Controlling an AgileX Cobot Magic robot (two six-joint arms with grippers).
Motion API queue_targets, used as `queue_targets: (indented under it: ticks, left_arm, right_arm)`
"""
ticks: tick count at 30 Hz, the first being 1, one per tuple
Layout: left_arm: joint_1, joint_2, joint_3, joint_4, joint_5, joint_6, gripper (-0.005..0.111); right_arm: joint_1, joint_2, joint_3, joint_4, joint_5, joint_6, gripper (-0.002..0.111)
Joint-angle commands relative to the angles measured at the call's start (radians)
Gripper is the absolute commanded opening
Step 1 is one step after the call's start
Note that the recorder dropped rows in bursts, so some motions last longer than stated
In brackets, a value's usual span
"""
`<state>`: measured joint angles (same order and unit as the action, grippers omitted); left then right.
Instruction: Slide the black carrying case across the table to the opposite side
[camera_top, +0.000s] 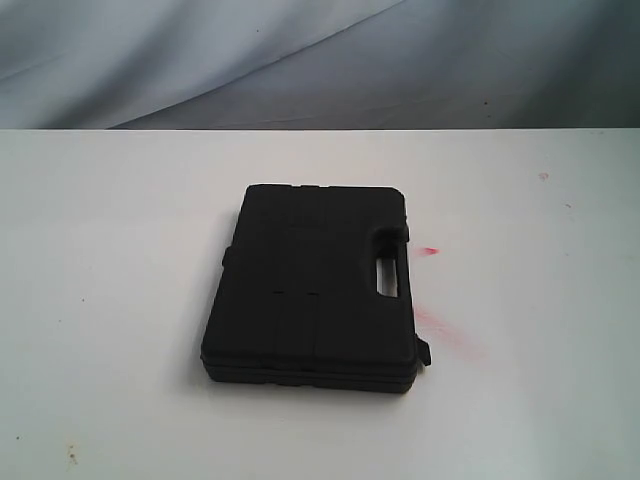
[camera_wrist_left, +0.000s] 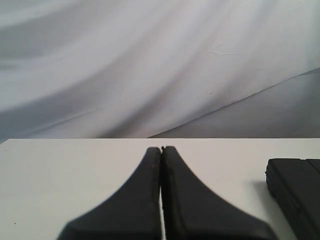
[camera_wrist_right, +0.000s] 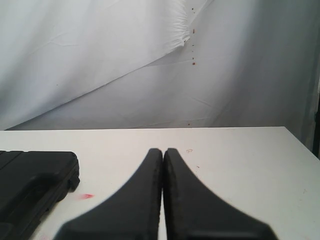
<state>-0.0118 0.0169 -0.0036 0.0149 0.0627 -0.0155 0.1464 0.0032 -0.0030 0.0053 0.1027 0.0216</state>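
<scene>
The black carrying case (camera_top: 315, 285) lies flat near the middle of the white table (camera_top: 120, 300), its handle slot facing right. Neither arm shows in the exterior view. In the left wrist view my left gripper (camera_wrist_left: 161, 149) is shut with nothing in it, well above the tabletop (camera_wrist_left: 60, 170), and a corner of the case (camera_wrist_left: 295, 192) sits off to one side, apart from the fingers. In the right wrist view my right gripper (camera_wrist_right: 163, 150) is also shut and empty, with the case (camera_wrist_right: 30, 182) to its side and not touching it.
Red smudges (camera_top: 445, 325) mark the table beside the case's handle side, one also seen as a red smear (camera_wrist_right: 86, 196) in the right wrist view. A few dark specks (camera_top: 70, 455) dot the front left. Draped grey-white cloth (camera_top: 320, 60) hangs behind the table's far edge.
</scene>
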Motion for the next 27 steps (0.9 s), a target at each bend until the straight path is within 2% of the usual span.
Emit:
queue_targets:
  ticks: [1,13,19,27]
  left_arm:
    - [-0.001,-0.006,0.004,0.001,-0.004,-0.010,0.000]
    - [-0.001,-0.006,0.004,0.001,-0.004,-0.010,0.000]
    - [-0.001,-0.006,0.004,0.001,-0.004,-0.010,0.000]
    - [-0.001,-0.006,0.004,0.001,-0.004,-0.010,0.000]
  right_arm:
    - [-0.009,-0.003,0.003,0.007,-0.009,-0.003,0.000]
    - [-0.009,-0.003,0.003,0.007,-0.024,-0.003,0.000]
    - [-0.009,-0.003,0.003,0.086,-0.013,0.015,0.000]
    - [-0.009,0.065,-0.086,0.085,0.029,0.154,0.000]
